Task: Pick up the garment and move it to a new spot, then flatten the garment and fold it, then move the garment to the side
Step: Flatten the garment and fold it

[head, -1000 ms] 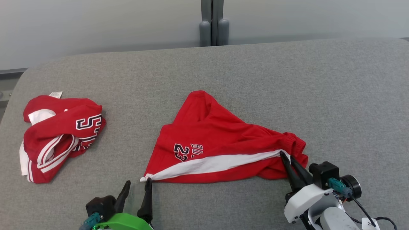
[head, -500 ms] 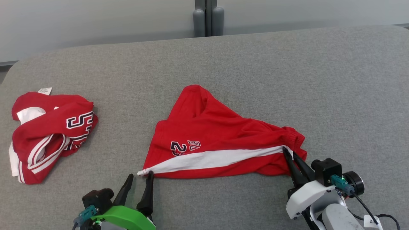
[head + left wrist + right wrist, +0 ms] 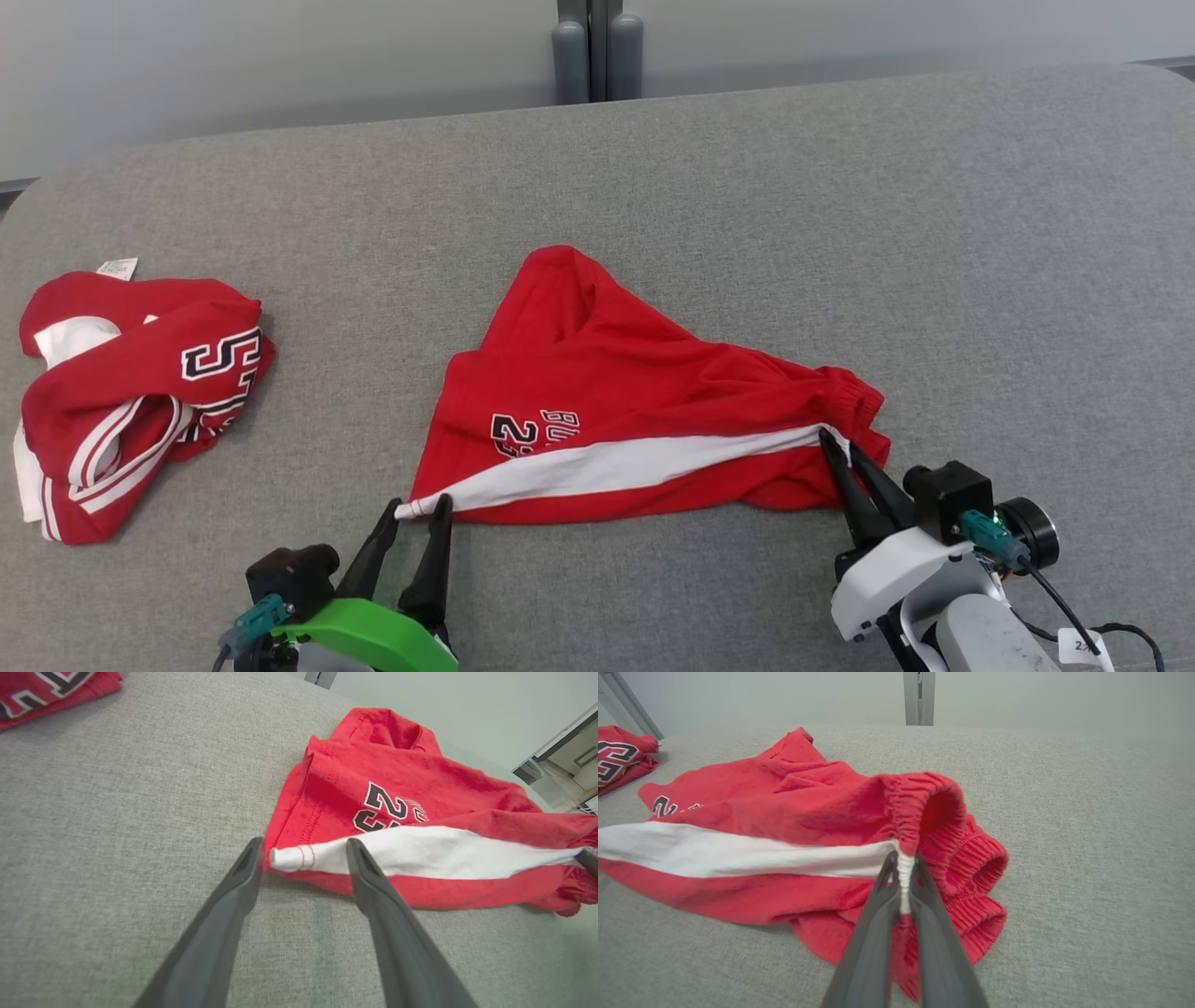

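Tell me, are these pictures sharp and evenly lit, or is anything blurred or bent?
Head view: soft, even light, sharp throughout, only a thin shadow under the red shorts on the grey cushion. Left wrist view: the left gripper looks stretched and soft toward the lens; the shorts' print is crisp. Right wrist view: the right gripper blurs at the bottom edge.

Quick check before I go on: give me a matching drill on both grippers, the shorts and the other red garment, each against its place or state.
Things:
1. left gripper
2. right gripper
3. red shorts
4. crumpled red jersey

Places or states:
A. bunched up at the far left of the grey surface
B. shut on the waistband end
C. lying mid-surface, white stripe towards the robot
D. open, fingers either side of the white hem corner

Pairs: 1-D, 2-B, 3-C, 4-A.
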